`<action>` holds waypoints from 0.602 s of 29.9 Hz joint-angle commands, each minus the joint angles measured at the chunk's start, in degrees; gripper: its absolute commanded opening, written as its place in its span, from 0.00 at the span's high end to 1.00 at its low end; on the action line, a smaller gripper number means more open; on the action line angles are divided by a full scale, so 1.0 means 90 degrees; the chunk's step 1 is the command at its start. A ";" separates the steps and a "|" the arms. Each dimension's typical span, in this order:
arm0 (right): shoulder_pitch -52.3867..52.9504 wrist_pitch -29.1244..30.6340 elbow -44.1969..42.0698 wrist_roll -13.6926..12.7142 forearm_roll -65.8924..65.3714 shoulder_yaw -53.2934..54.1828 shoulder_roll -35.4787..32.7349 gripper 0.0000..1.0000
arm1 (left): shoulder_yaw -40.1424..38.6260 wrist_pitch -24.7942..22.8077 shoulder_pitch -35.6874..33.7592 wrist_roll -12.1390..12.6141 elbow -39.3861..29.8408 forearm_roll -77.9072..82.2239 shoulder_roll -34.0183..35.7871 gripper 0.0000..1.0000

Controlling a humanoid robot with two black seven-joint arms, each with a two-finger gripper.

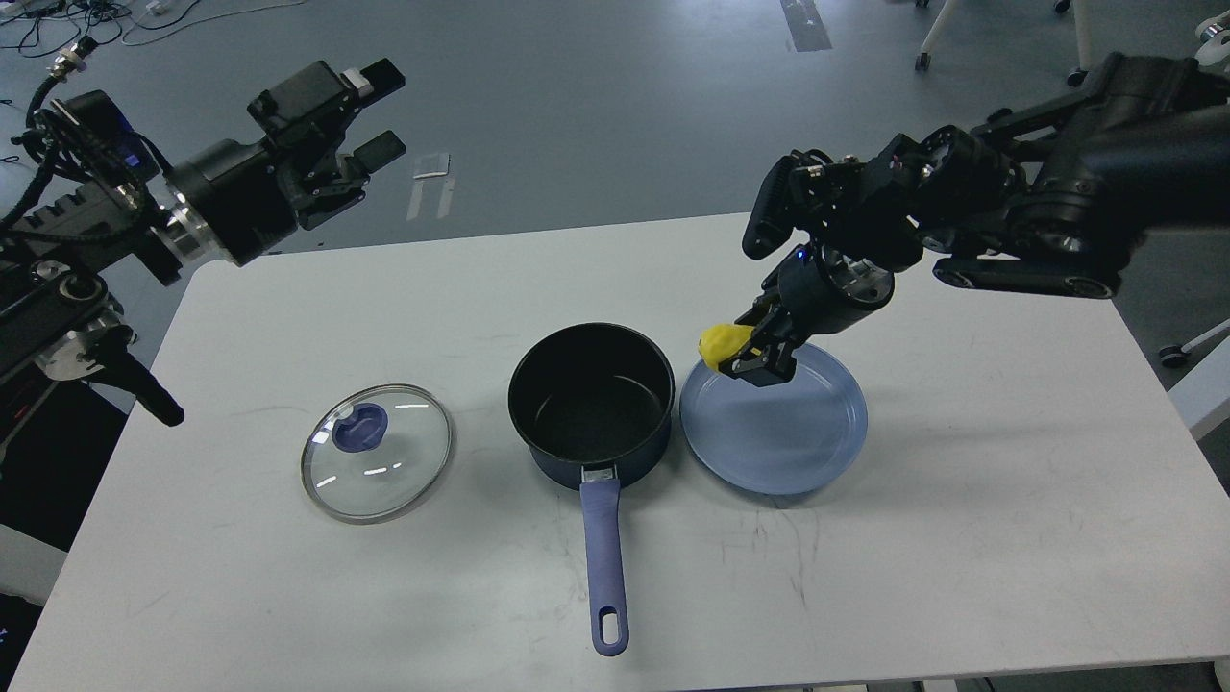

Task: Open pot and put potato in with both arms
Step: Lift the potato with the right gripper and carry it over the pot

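The dark navy pot (591,404) stands open at the table's middle, its black inside empty and its blue-purple handle (603,562) pointing toward me. Its glass lid (377,452) with a blue knob lies flat on the table to the pot's left. My right gripper (745,354) is shut on the yellow potato (724,343) and holds it in the air over the blue plate's left rim, just right of the pot. My left gripper (375,111) is open and empty, raised beyond the table's far left corner.
A shallow round blue plate (774,419) lies empty right of the pot, nearly touching it. The white table (961,538) carries nothing else. Grey floor, cables and chair legs lie beyond the far edge.
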 commanded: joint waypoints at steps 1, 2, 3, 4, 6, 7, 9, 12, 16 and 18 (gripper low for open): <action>0.0354 0.0024 -0.0067 -0.0001 0.0946 0.0229 0.0086 0.79 | -0.0005 -0.0012 0.0013 0.0000 -0.0006 0.0009 0.0000 0.03; 0.0374 0.0024 -0.0077 -0.0001 0.1104 0.0229 0.0145 0.79 | -0.0005 -0.0002 0.0013 0.0000 -0.0006 0.0009 0.0000 0.03; 0.0374 0.0024 -0.0077 -0.0001 0.1241 0.0229 0.0223 0.79 | -0.0005 -0.0012 0.0013 0.0000 -0.0006 0.0009 0.0000 0.03; 0.0374 0.0024 -0.0077 -0.0001 0.1475 0.0219 0.0359 0.79 | -0.0005 -0.0002 0.0013 0.0000 -0.0006 0.0009 0.0000 0.03; 0.0277 0.0024 -0.0125 -0.0001 0.1662 0.0210 0.0497 0.79 | -0.0005 -0.0002 0.0023 0.0000 -0.0015 0.0009 0.0000 0.03; 0.0199 0.0015 -0.0184 -0.0001 0.1682 0.0209 0.0565 0.79 | -0.0005 -0.0012 0.0023 0.0000 -0.0015 0.0009 0.0000 0.03; 0.0072 0.0014 -0.0233 -0.0001 0.1682 0.0200 0.0633 0.79 | -0.0005 -0.0012 0.0023 0.0000 -0.0015 0.0009 0.0000 0.03; -0.0211 -0.0015 -0.0388 -0.0001 0.1692 0.0190 0.0809 0.79 | -0.0005 -0.0012 0.0023 0.0000 -0.0015 0.0009 0.0009 0.03; -0.0475 -0.0083 -0.0633 -0.0001 0.1789 0.0209 0.1043 0.79 | -0.0005 -0.0002 0.0052 0.0000 -0.0015 0.0009 0.0000 0.03; -0.0495 -0.0151 -0.0701 -0.0001 0.1993 0.0200 0.1170 0.79 | -0.0005 -0.0002 0.0052 0.0000 -0.0015 0.0000 0.0000 0.03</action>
